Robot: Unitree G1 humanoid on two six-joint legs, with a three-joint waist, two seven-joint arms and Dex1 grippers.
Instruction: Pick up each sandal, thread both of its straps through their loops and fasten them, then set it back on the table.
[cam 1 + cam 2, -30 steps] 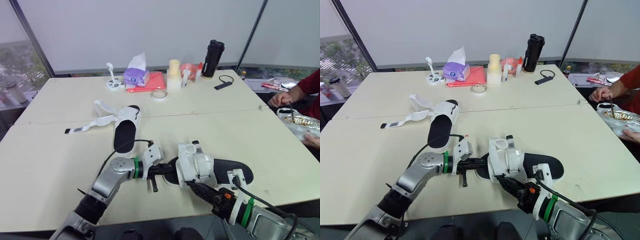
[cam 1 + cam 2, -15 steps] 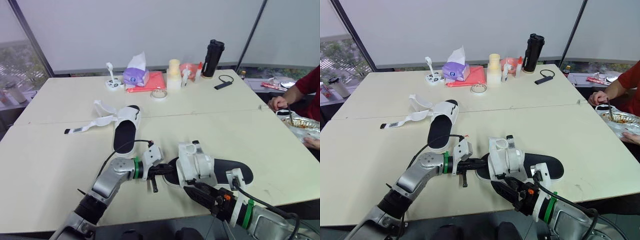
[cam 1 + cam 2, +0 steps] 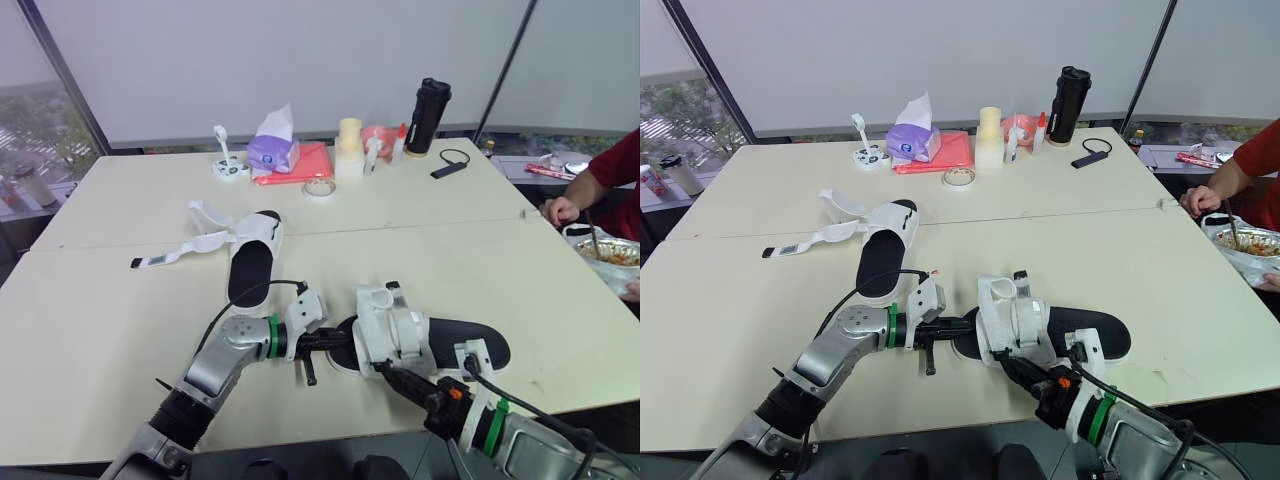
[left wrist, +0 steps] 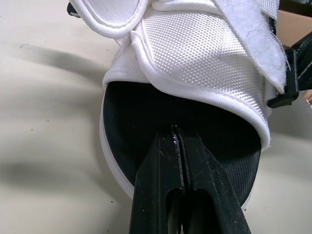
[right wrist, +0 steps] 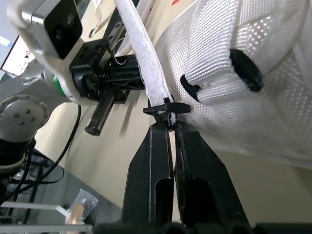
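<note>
Two sandals are sitting on the desk [image 3: 100, 330]: the near sandal [image 3: 395, 330] by the front edge, the far sandal [image 3: 250, 262] further back with straps hanging loose. So the left end effector [image 3: 328, 341] is resting closed fingertips on the near sandal's toe, and the right end effector [image 5: 169, 126] is pinching its white strap [image 5: 146, 73].
</note>
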